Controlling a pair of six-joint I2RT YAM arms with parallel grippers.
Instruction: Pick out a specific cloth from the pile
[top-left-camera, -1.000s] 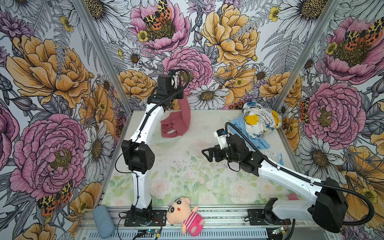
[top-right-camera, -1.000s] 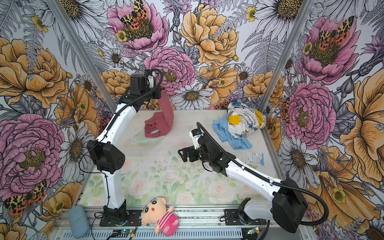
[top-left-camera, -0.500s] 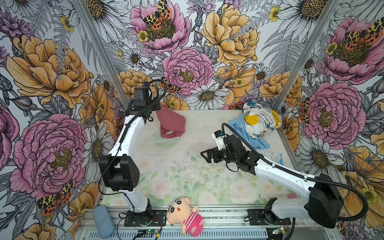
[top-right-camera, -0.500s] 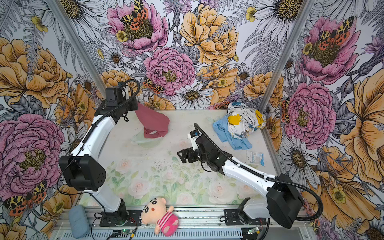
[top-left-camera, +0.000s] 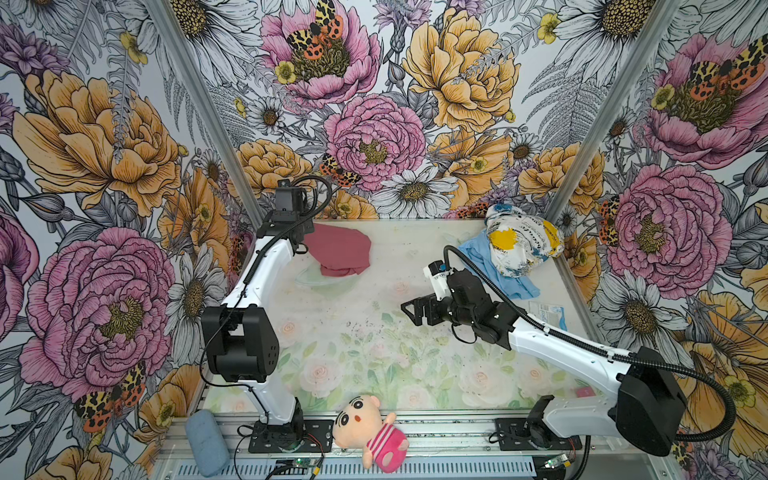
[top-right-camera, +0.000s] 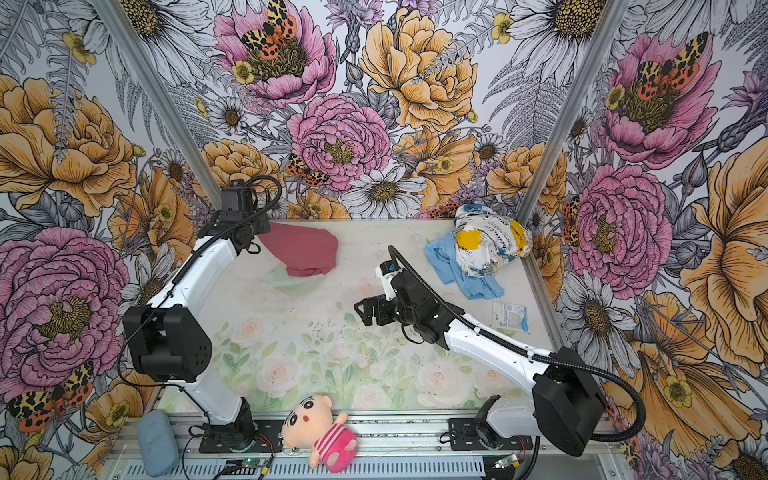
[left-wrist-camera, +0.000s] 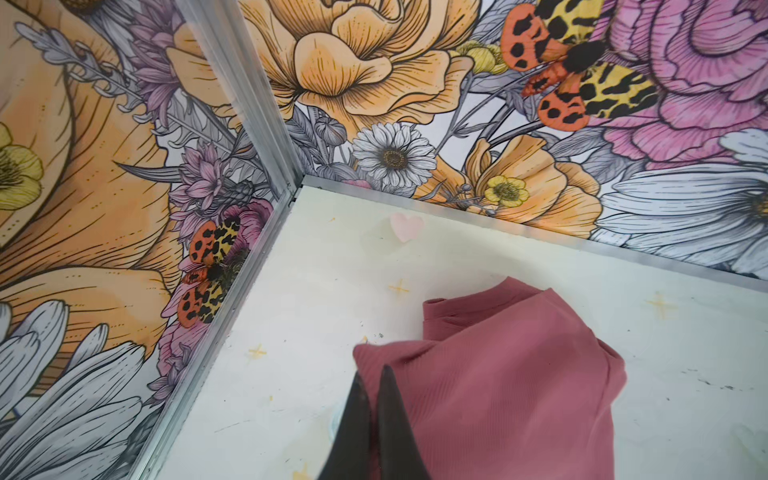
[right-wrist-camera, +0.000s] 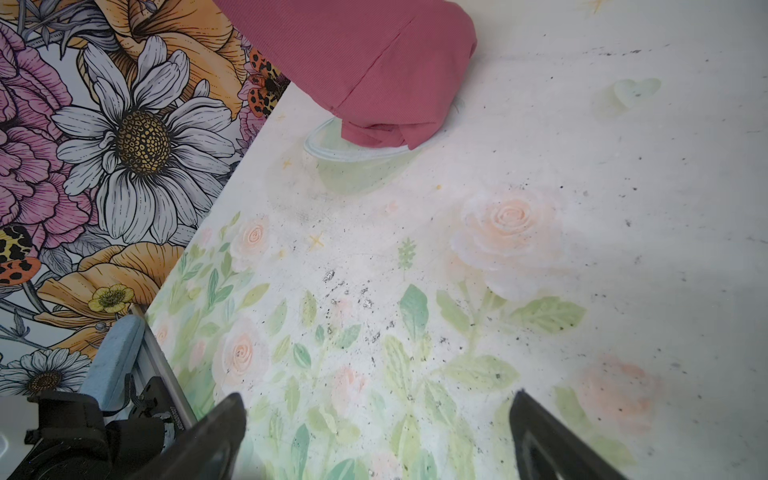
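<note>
Top views first: the plain dusty-red soft cloth (top-left-camera: 340, 251) is at the back left of the floral-printed counter (top-left-camera: 365, 357), pinched at one edge by the left gripper (top-left-camera: 305, 245), well apart from the pile of white yellow-blotched and light blue cloths (top-left-camera: 515, 249) at the back right. Right gripper (top-left-camera: 409, 309) hangs mid-counter, jaws wide, nothing in them. Left wrist view: the black fingers (left-wrist-camera: 390, 419) are clamped together on the cloth's edge. Right wrist view: spread fingers (right-wrist-camera: 216, 432) over bare counter, cloth partly draped toward the wall.
</note>
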